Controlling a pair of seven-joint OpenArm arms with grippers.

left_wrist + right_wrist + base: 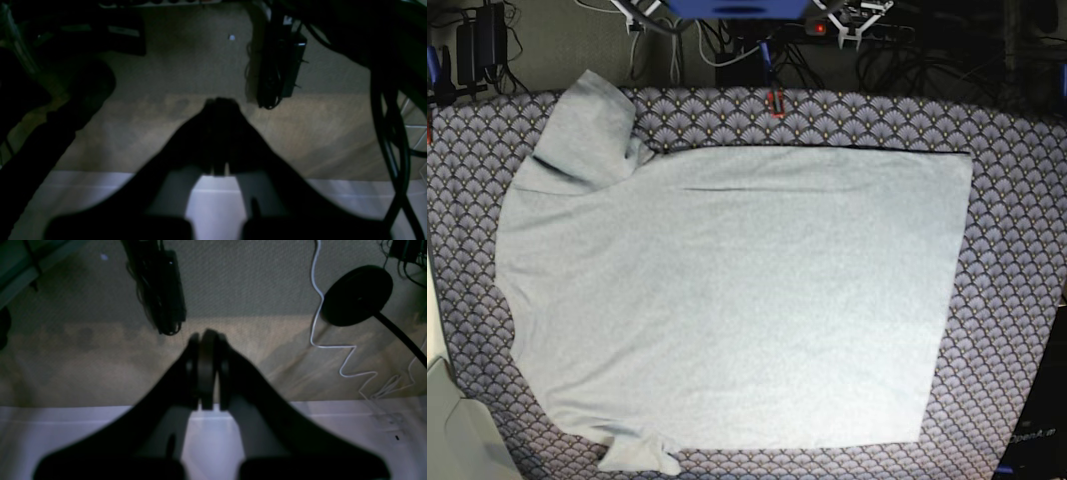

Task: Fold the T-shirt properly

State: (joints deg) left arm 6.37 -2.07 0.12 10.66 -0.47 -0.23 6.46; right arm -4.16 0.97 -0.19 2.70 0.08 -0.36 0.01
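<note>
In the left wrist view, the left gripper (220,103) has its fingers pressed together with nothing between them. Beyond the fingers lies carpet floor (186,66).

In the right wrist view, the right gripper (206,336) is pressed together too, holding nothing. A white cable (333,346) lies off to one side of the fingers.

In the base view, the T-shirt (727,290) lies flat on the fan-patterned cloth (1007,200) over the bench, plain side up. No fingers show here.

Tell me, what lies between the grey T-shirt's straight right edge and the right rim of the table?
In the base view, only a bare strip of the fan-patterned cloth lies beside the T-shirt; nothing else sits on it.
</note>
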